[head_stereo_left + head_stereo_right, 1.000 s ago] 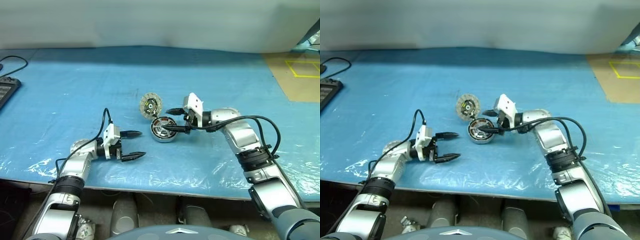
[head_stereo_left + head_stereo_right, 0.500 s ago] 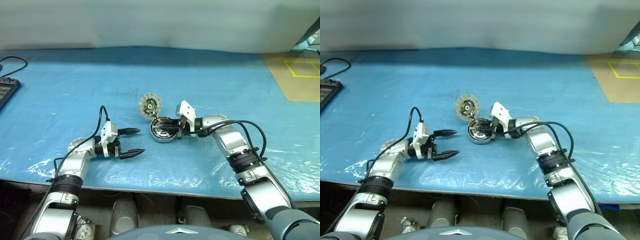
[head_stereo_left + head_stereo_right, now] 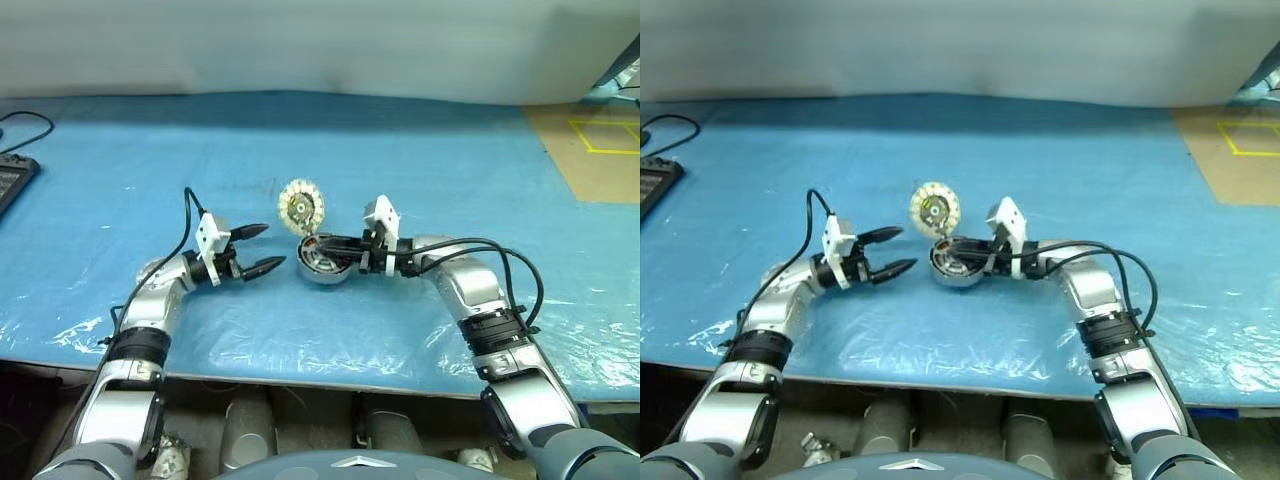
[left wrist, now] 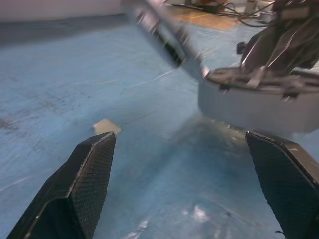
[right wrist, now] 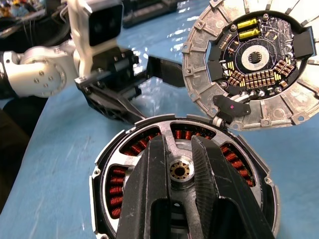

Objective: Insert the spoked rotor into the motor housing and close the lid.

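**Rotor seated, lid yet to fall**

Blue plastic sheeting covers the table (image 3: 450, 170) where the motor housing (image 3: 322, 262) rests with the spoked rotor (image 5: 182, 169) already in its copper windings. The right gripper (image 5: 179, 164), fingers nearly pressed together over the hub, appears to be steadying it. The lid (image 3: 301, 208) stands upright at the housing's far edge, while the left gripper (image 3: 258, 249), fingers spread, hovers just beside, seemingly placed to brace.

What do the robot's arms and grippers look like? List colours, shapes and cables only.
Both arms are silver-grey metal segments with black ribbed bands at the joints. A black cable loops from each forearm to a white box-shaped block at the wrist. The left gripper and right gripper each have two tapered black fingers with finely textured pads.
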Action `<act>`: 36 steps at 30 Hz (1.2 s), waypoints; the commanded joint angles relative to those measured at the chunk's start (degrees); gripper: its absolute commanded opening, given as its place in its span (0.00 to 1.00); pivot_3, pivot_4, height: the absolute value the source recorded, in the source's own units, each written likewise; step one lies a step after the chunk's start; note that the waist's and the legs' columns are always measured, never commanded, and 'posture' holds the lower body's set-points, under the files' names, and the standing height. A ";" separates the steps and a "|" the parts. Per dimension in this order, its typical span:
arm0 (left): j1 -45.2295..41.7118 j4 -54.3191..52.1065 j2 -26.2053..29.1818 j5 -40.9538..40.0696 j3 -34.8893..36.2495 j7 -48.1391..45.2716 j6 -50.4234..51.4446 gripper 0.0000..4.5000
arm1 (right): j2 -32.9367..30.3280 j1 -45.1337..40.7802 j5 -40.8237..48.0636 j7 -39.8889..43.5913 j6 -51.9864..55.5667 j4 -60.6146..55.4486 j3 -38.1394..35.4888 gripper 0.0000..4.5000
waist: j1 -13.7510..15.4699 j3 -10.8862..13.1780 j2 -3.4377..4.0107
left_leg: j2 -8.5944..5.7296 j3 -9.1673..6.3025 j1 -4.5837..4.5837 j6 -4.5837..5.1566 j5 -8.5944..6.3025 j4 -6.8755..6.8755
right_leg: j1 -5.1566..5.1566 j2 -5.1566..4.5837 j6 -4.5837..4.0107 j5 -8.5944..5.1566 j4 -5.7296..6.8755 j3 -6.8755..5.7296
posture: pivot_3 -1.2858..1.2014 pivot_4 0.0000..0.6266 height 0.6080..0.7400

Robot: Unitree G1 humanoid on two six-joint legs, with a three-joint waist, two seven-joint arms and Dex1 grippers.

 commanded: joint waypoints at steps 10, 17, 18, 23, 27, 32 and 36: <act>-3.84 5.18 -0.37 0.57 0.70 0.65 -2.59 0.98 | -2.35 2.19 -3.44 -2.90 -3.96 -4.03 2.18 0.06 | -0.02 0.00 0.00 | 0.03 -0.03 -0.42 0.00 0.02 0.06 | -0.41 0.02 0.18 0.11 0.11 -0.04 | 0.52 0.24 1.00; -3.92 5.05 -0.07 0.42 1.07 1.16 -2.77 0.98 | -2.37 1.91 -7.41 -3.18 -6.70 0.21 4.79 0.06 | -0.02 0.00 -0.01 | 0.02 -0.03 -0.40 -0.12 -0.06 0.20 | -0.39 0.00 0.03 0.03 0.18 -0.01 | 0.52 0.24 1.00; -3.83 4.94 -0.04 0.35 1.11 1.17 -2.73 0.98 | -2.43 1.93 -7.92 -3.17 -7.02 0.66 5.14 0.06 | -0.03 0.00 -0.01 | 0.02 -0.02 -0.40 -0.12 -0.05 0.22 | -0.38 0.00 0.03 0.03 0.19 -0.01 | 0.52 0.24 1.00; -3.23 4.21 0.13 0.00 1.33 1.25 -2.52 0.98 | -1.86 2.65 -6.89 -2.73 -8.52 -0.76 4.24 0.44 | -0.03 0.00 -0.01 | 0.02 -0.03 -0.38 -0.12 -0.05 0.29 | -0.37 0.00 0.03 0.03 0.28 0.01 | 0.52 0.24 1.00; -3.35 4.40 0.19 0.07 1.47 1.35 -2.52 0.98 | -1.47 2.22 -3.09 -1.83 -5.94 -3.54 2.08 0.52 | 0.01 0.00 -0.01 | 0.03 -0.03 -0.39 -0.08 -0.03 0.30 | -0.38 0.00 0.02 0.03 0.27 0.00 | 0.52 0.24 1.00; -6.31 7.54 -0.05 0.62 2.13 3.82 -2.40 0.98 | -1.16 1.63 -1.54 -2.68 -4.97 -4.18 0.69 0.52 | 0.02 0.00 -0.01 | 0.03 -0.03 -0.40 -0.03 0.00 0.30 | -0.37 0.00 0.02 0.03 0.26 0.00 | 0.52 0.24 1.00; -10.91 14.70 0.25 3.73 1.61 7.90 -3.59 0.98 | -1.45 1.24 -0.91 -3.74 -4.66 -4.69 -0.67 0.52 | 0.06 0.00 -0.01 | 0.02 -0.04 -0.39 -0.06 -0.02 0.36 | -0.37 -0.01 0.02 0.03 0.34 0.00 | 0.52 0.24 1.00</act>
